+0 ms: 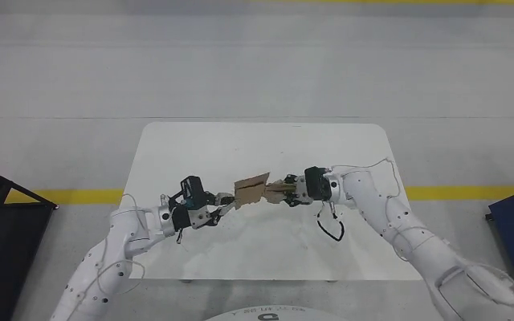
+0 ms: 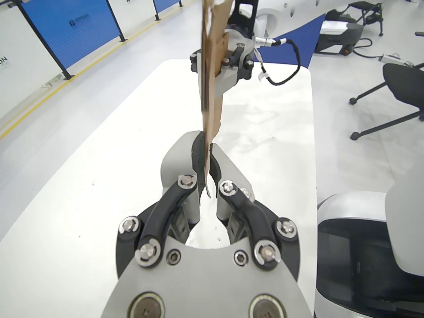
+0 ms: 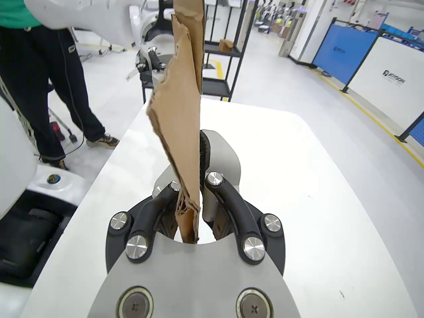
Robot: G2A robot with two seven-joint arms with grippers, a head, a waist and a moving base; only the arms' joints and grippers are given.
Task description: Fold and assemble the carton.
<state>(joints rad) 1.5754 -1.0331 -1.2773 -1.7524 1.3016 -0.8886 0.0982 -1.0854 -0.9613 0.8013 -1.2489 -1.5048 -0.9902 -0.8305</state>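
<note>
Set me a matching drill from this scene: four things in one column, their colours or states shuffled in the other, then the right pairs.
Things:
1. carton
2. table
3. cable
4. left gripper

Colours or states:
A. white
B. black, hanging in a loop
C. shut on the carton
D. brown, held at both ends

Pairs: 1-D, 2-A, 3-B, 4-C

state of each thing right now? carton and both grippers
carton: flattened, not yet assembled, held by both ends above the table, one layer splaying apart near the right gripper
left gripper: shut on one end of the carton
right gripper: shut on the opposite end
</note>
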